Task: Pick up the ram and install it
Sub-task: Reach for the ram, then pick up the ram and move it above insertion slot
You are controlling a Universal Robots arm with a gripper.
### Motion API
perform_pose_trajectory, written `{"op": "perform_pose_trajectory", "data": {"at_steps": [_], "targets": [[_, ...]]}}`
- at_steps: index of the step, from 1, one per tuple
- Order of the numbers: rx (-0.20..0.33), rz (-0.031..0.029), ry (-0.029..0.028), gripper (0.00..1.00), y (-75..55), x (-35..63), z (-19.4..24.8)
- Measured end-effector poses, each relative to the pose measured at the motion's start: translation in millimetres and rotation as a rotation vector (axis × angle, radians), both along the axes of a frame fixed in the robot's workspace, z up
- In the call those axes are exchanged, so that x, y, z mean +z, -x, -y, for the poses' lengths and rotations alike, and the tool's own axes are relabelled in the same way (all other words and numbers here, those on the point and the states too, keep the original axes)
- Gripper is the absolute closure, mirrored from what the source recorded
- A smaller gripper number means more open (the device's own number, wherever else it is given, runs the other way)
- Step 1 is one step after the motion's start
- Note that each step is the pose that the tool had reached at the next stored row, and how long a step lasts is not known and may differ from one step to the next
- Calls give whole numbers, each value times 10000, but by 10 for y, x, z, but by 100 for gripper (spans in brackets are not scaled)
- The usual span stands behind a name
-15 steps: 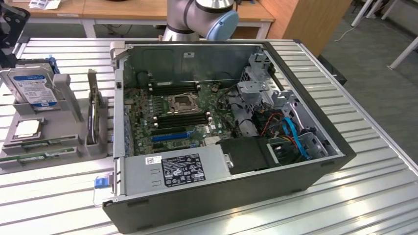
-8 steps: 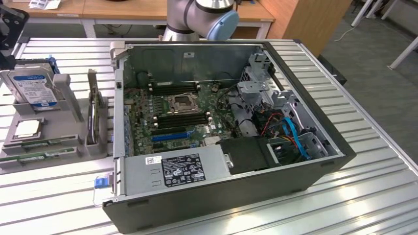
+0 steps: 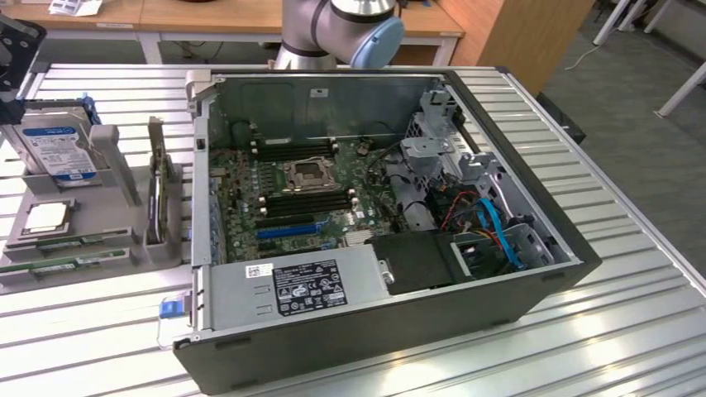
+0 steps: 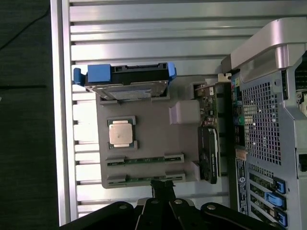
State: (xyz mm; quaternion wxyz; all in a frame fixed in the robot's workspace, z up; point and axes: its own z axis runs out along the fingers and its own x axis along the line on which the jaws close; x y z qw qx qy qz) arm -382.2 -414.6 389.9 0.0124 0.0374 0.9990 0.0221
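Observation:
Two green ram sticks (image 3: 69, 241) (image 3: 64, 266) stand on edge in slots at the near end of a grey holder (image 3: 111, 248), at the exterior view's left. In the wrist view they are thin green strips (image 4: 144, 159) (image 4: 144, 178). My gripper (image 4: 163, 188) hangs above the holder, its dark fingers together and holding nothing, with the tips over the edge by the outer ram stick. The black end of my arm (image 3: 16, 50) shows high over the holder's far end. The open computer case (image 3: 518, 273) lies on its side, its motherboard (image 3: 298, 178) facing up with long black memory slots (image 3: 309, 203).
The holder also carries an upright blue-framed hard drive (image 3: 53, 145), a CPU (image 3: 46, 217) and an expansion card on edge (image 3: 160, 194). Everything rests on a slatted metal table (image 3: 617, 331). The case's power supply (image 3: 298, 285) and drive cage (image 3: 441, 157) stand beside the motherboard.

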Motion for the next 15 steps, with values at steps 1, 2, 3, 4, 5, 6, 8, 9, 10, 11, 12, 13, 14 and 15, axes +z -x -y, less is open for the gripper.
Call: {"op": "perform_pose_trajectory", "data": {"at_steps": [1, 2, 3, 4, 5, 6, 8, 9, 10, 11, 12, 13, 14, 15], "targets": [[0, 0, 0, 90, 0, 0, 0], [0, 1, 0, 90, 0, 0, 1], [0, 0, -1, 90, 0, 0, 1], [0, 1, -1, 90, 0, 0, 1], [0, 1, 0, 90, 0, 0, 1], [0, 0, 0, 90, 0, 0, 1], [0, 1, 0, 90, 0, 0, 1], [0, 1, -1, 90, 0, 0, 1], [0, 1, 0, 90, -1, 0, 1], [1, 1, 0, 90, 0, 0, 1], [7, 1, -1, 90, 0, 0, 1], [17, 1, 0, 90, 0, 0, 1], [41, 1, -1, 90, 0, 0, 1], [79, 0, 0, 90, 0, 0, 1]]}}
